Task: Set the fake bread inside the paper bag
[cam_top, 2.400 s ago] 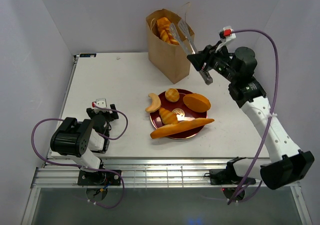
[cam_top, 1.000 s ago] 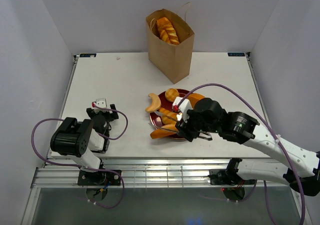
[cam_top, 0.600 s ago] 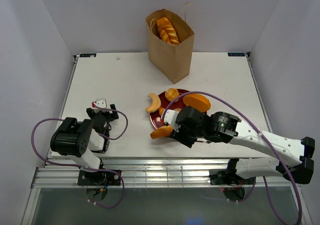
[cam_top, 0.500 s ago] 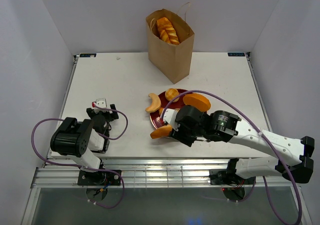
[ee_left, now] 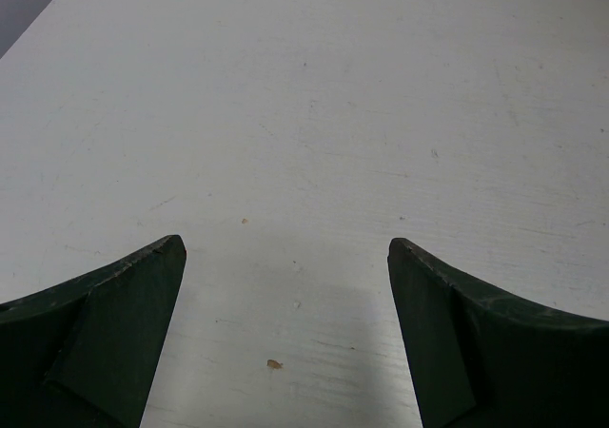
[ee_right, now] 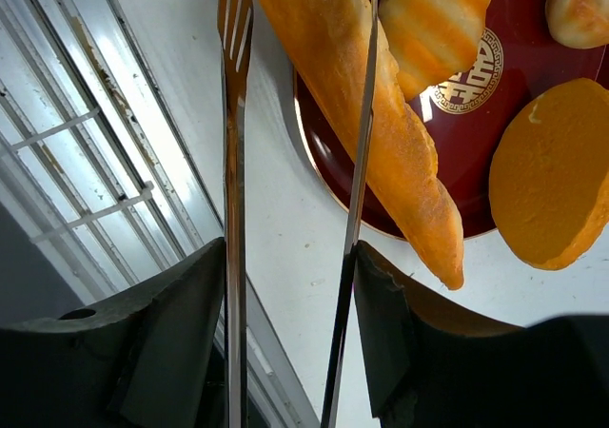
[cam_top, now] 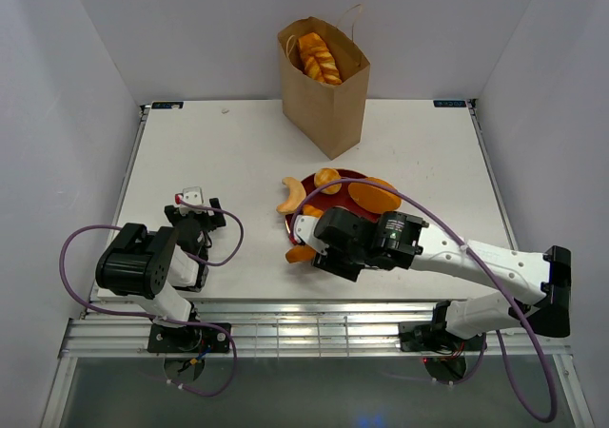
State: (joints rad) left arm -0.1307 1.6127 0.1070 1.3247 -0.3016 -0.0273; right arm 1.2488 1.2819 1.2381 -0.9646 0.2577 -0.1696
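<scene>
Right hand (ee_right: 287,257) is clamping tongs (ee_right: 233,162), blades parted about the baguette (ee_right: 333,57) on the plate (ee_right: 514,29), well apart from the bag (cam_top: 328,105). One blade is crossing the crust (glossy), risking a skid on closing. Left hand (ee_left: 285,257) is gaping, empty.

One tall brown kraft-paper bag (cam_top: 328,105), far, showing at least one ridged golden loaf (cam_top: 319,57) inside. One dark red round plate (ee_right: 519,62). Five glossy toy breads outside the bag: one long baguette (ee_right: 352,95), one striped croissant (ee_right: 440,19), one round bun (cam_top: 328,178), one oval loaf (cam_top: 373,195), one curved crescent (cam_top: 288,196). One pair of silver metal tongs (ee_right: 234,209)
</scene>
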